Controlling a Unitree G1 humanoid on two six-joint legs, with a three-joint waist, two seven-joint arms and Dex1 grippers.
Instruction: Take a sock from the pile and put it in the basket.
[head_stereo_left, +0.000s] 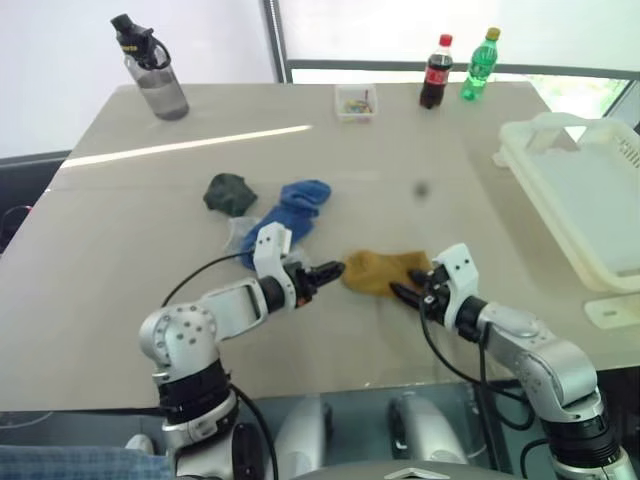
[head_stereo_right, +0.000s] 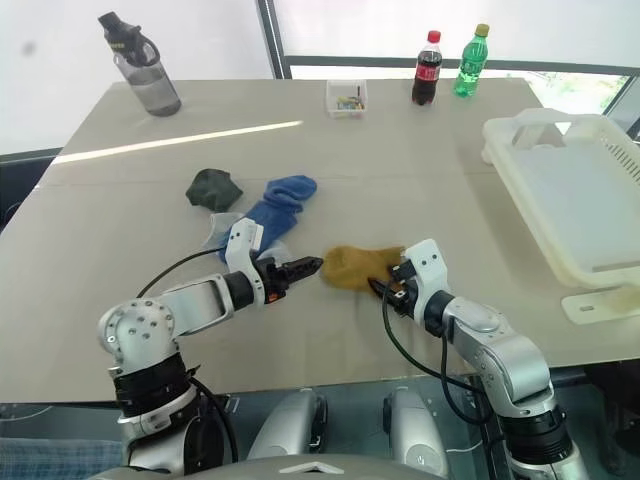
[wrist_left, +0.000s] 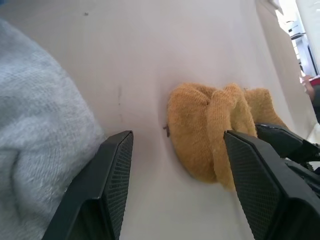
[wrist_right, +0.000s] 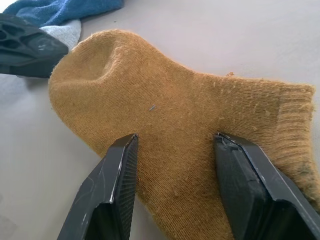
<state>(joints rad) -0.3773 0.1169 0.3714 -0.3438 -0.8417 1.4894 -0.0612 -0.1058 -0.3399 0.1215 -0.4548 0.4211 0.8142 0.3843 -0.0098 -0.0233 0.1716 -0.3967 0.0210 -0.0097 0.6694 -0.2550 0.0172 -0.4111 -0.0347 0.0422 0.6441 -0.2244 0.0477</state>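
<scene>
A: Sock position?
B: Mustard-yellow sock (head_stereo_left: 383, 271) flat on table (head_stereo_left: 120, 300), near front edge, right of the blue sock (head_stereo_left: 292, 212).
A: Claws?
B: Left claw (head_stereo_left: 330, 270) apart at its toe; right claw (head_stereo_left: 405, 293) apart, straddling its cuff end.

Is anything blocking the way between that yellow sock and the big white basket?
Nothing visible. The sock lies flat on the table, and only bare tabletop separates it from the basket at the right edge. The right end effector is open over the sock.
</scene>
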